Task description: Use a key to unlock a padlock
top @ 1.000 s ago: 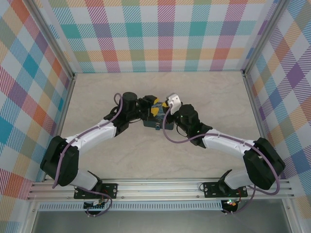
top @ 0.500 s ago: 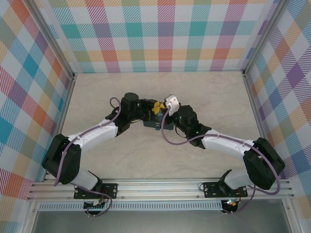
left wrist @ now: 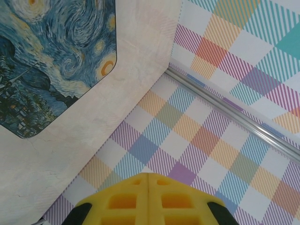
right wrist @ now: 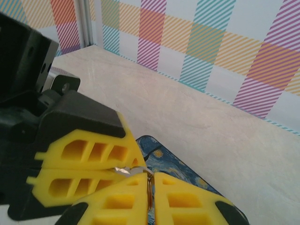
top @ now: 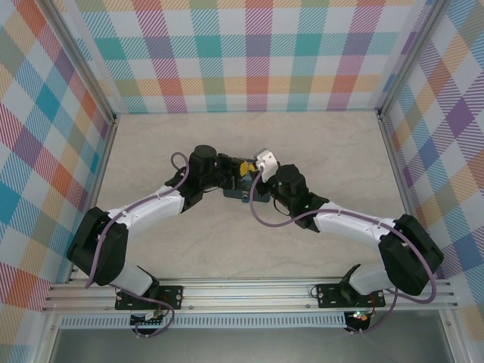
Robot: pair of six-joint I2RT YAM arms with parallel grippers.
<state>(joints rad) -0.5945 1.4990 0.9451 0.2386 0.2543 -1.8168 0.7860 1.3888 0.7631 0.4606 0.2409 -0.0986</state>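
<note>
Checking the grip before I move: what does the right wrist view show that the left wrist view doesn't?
Right wrist view: the left hand meets the right hand tip to tip, with a silver sliver, apparently the key, pinched between them. Left wrist view: a broad stretch of the tin and its painted lid, plus the left hand's shut yellow tips. Both: tin, table, plaid wall.

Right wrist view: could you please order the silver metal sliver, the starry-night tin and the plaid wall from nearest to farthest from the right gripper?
1. Silver metal sliver, at the right gripper's fingertips.
2. Dark blue starry-night tin, just beyond.
3. Plaid wall, far behind.
</note>
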